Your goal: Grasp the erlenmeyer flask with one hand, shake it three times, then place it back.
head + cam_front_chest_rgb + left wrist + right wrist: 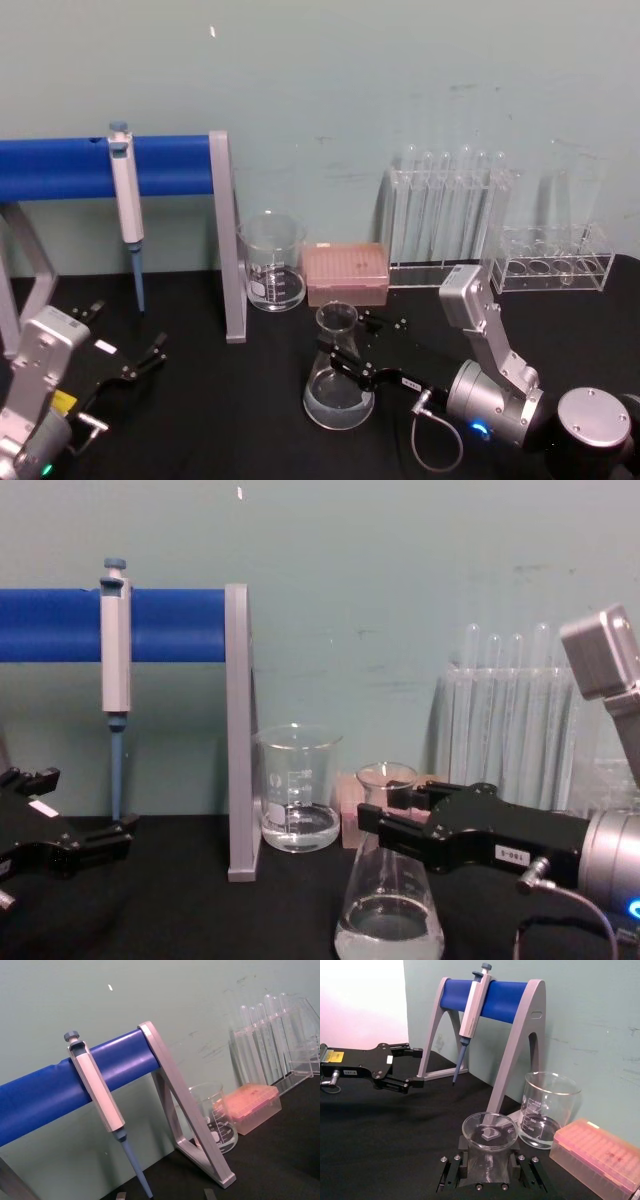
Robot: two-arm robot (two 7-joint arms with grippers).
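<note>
My left gripper (150,360) is held up over the left of the black table (200,420), fingers apart and holding nothing; it carries a white label and a yellow one, neither legible to me. Just beyond it stands the pipette stand (225,240), a blue bar on grey legs, with one pipette (125,200) hung over the bar, tip pointing down (grey body, blue tip). Right of the stand's grey leg sits one glass beaker (272,262); the right wrist view shows graduations reading 500, 400 and 300, and there is a shallow layer of clear liquid in the bottom. Touching or just beside it is one pink pipette-tip box (346,274) with a translucent lid.

In front of these, near the table's middle, is the erlenmeyer flask (338,385), its wide base on the table and a little clear liquid inside. My right gripper (345,372) comes in from the right, and my fingers (395,830) are clamped on either side of the flask's neck, just under the flared rim. The white label on the gripper body has small dark print that I cannot read.

Behind, against the wall, a clear rack (445,215) holds about five tall test tubes, and a second, lower clear rack (550,262) stands at the far right.
</note>
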